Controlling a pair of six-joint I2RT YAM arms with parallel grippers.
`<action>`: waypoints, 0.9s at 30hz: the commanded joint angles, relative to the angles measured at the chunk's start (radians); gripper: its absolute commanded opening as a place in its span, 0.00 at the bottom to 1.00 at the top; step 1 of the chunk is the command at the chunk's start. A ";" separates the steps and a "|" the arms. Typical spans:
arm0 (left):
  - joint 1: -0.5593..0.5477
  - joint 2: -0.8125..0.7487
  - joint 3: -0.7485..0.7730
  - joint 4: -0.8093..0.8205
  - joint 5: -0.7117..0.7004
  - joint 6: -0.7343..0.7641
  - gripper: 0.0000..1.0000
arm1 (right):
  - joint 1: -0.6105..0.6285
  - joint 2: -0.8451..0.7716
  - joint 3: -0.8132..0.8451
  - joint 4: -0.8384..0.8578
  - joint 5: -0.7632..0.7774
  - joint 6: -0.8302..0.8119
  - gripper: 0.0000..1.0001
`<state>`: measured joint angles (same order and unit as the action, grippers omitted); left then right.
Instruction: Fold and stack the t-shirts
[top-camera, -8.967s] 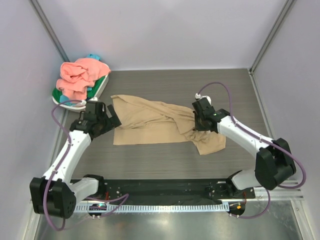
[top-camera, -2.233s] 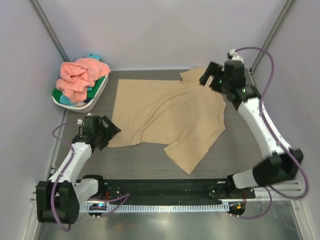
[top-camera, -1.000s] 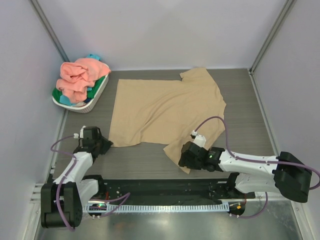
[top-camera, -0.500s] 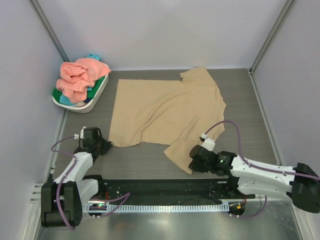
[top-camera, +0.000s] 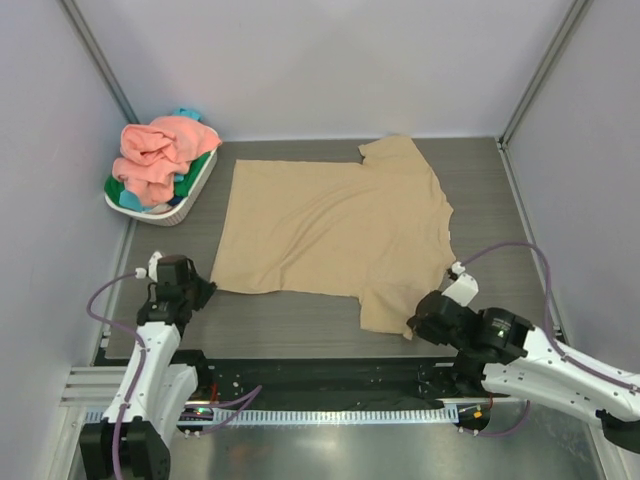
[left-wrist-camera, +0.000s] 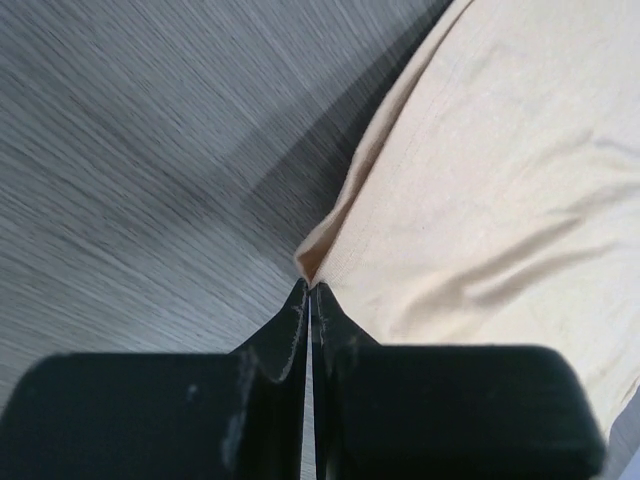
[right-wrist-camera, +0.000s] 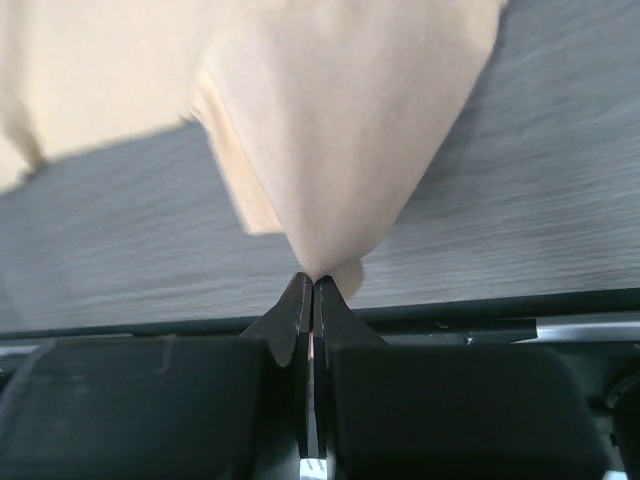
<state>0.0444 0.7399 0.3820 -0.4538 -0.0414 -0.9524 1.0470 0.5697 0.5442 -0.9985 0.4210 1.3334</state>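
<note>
The tan t-shirt (top-camera: 335, 230) lies spread flat in the middle of the table. My left gripper (top-camera: 196, 288) is shut on its near left hem corner (left-wrist-camera: 312, 262). At the near right, my right gripper (top-camera: 416, 326) is shut on the tip of the shirt's sleeve (right-wrist-camera: 322, 262), which is drawn into a taut cone. The salmon pink t-shirt (top-camera: 158, 148) lies crumpled on top of the white basket (top-camera: 168, 212) at the far left, with green (top-camera: 196, 172) and teal (top-camera: 188, 113) cloth showing under it.
The black base rail (top-camera: 310, 378) runs along the near table edge, just nearer than the right gripper. Grey walls close in the left, back and right sides.
Both grippers have shut on the tan shirt and pulled apart. The right arm dragged the sleeve to the right, flattening the bottom edge. The left moved slightly nearer.
</note>
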 joint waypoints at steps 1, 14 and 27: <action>0.003 -0.031 0.058 -0.094 -0.071 0.030 0.00 | 0.004 -0.047 0.132 -0.173 0.188 0.070 0.01; 0.005 0.065 0.124 -0.048 0.004 0.044 0.00 | 0.004 0.074 0.232 -0.096 0.282 -0.107 0.01; 0.003 0.433 0.432 -0.011 0.035 0.149 0.00 | -0.191 0.367 0.557 0.085 0.396 -0.545 0.01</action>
<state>0.0444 1.0962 0.7326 -0.5098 -0.0208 -0.8463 0.9455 0.8822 1.0504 -1.0317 0.8074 0.9649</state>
